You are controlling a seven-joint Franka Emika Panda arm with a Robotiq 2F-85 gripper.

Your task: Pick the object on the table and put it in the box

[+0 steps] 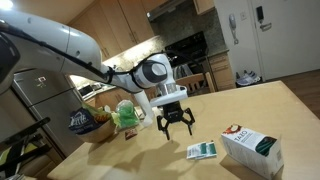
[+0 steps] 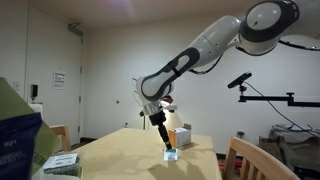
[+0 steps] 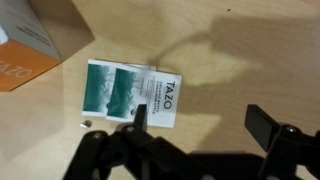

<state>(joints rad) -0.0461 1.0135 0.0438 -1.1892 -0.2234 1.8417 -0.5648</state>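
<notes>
The object, a flat teal-green packet (image 3: 130, 92) with a pale border and a white "TAZO" strip, lies flat on the wooden table. It also shows in both exterior views (image 1: 201, 150) (image 2: 171, 154). My gripper (image 3: 203, 125) is open and empty, hovering just above the table. In the wrist view one fingertip overlaps the packet's edge and the other is over bare wood. In an exterior view the gripper (image 1: 176, 128) hangs just left of and above the packet. The white box (image 1: 252, 150) with green patches and a red-orange mark lies beside the packet; its orange corner (image 3: 25, 50) shows in the wrist view.
A dark snack bag (image 1: 85, 121) and a green bag (image 1: 126, 115) stand behind the arm at the table's far side. A small crumb (image 3: 86, 124) lies by the packet. In an exterior view a pale flat pack (image 2: 62, 163) and a blue bag (image 2: 15, 135) sit near the camera.
</notes>
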